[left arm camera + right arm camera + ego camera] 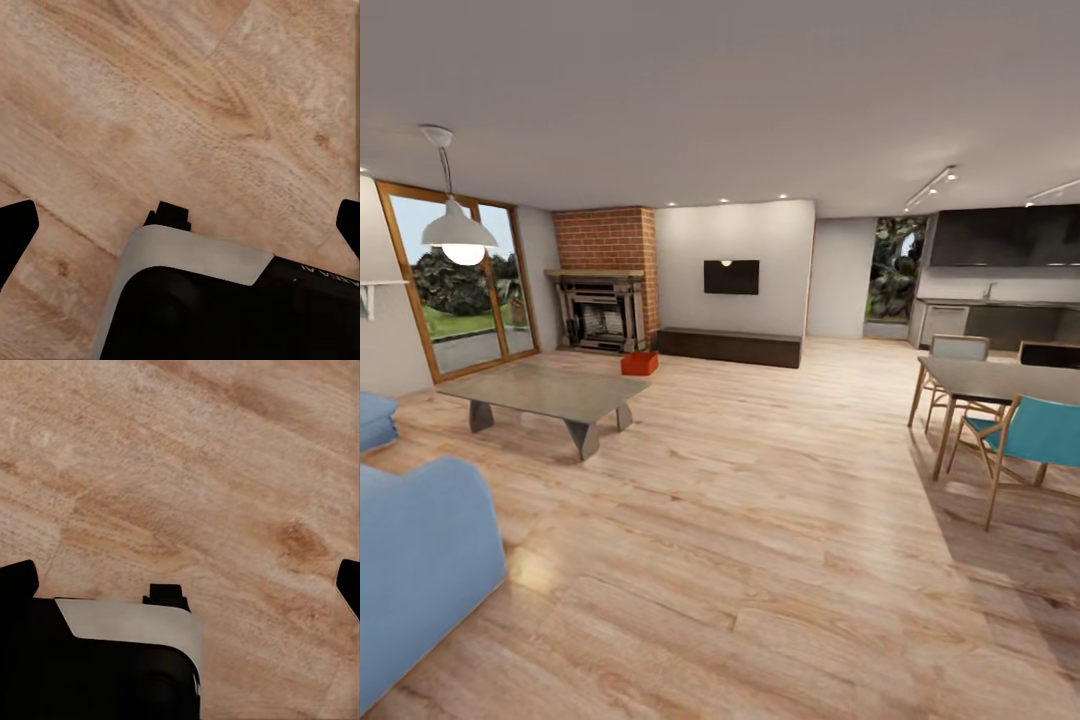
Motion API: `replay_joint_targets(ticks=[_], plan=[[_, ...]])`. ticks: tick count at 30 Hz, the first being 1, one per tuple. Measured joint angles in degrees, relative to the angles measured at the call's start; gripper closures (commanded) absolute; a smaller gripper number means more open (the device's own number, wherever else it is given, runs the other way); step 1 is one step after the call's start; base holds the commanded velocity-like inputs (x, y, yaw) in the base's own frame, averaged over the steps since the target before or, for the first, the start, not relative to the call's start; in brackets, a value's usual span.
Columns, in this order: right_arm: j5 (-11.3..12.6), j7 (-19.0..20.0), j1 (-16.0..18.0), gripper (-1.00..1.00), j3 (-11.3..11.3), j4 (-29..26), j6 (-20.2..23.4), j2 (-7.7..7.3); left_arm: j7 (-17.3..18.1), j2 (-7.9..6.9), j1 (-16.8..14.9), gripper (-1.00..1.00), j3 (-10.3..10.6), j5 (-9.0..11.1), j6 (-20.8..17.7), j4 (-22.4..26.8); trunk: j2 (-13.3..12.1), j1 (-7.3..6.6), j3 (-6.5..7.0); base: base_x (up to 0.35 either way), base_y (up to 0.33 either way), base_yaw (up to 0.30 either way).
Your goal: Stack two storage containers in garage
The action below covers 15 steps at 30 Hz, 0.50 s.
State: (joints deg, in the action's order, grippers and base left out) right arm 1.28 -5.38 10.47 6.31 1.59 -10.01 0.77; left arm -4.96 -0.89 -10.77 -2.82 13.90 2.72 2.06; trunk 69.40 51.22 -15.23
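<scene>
Living room, surveyed from my head camera; both my claws hang over bare plank floor.

Orange-red storage container (640, 363) on the light wood-plank floor (780, 520), far left, just right of the fireplace (600, 313) under the red brick chimney (606, 240) and beyond the far corner of the grey coffee table (545, 392); whether it is one bin or two together I cannot tell; black wall TV (731, 277) above the long dark low bench (729, 347); blue sofa (415, 560) near left; dining table (1000, 382) and teal chair (1032, 435) at right; pendant lamp (457, 232) before the glazed door; my left claw (180, 225) fingers spread wide apart, nothing between; my right claw (180, 585) likewise spread, unladen.
</scene>
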Motion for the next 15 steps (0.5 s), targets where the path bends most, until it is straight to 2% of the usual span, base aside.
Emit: replay_joint_targets(ticks=[15], plan=[[0.0,-0.07,0.0,-1.0,-0.19,0.0,-0.14,-0.1,0.0,0.0,0.0,-1.0,0.0,-0.02,-0.01,-0.01,0.0,0.0,0.0,0.33,0.0,0.0]])
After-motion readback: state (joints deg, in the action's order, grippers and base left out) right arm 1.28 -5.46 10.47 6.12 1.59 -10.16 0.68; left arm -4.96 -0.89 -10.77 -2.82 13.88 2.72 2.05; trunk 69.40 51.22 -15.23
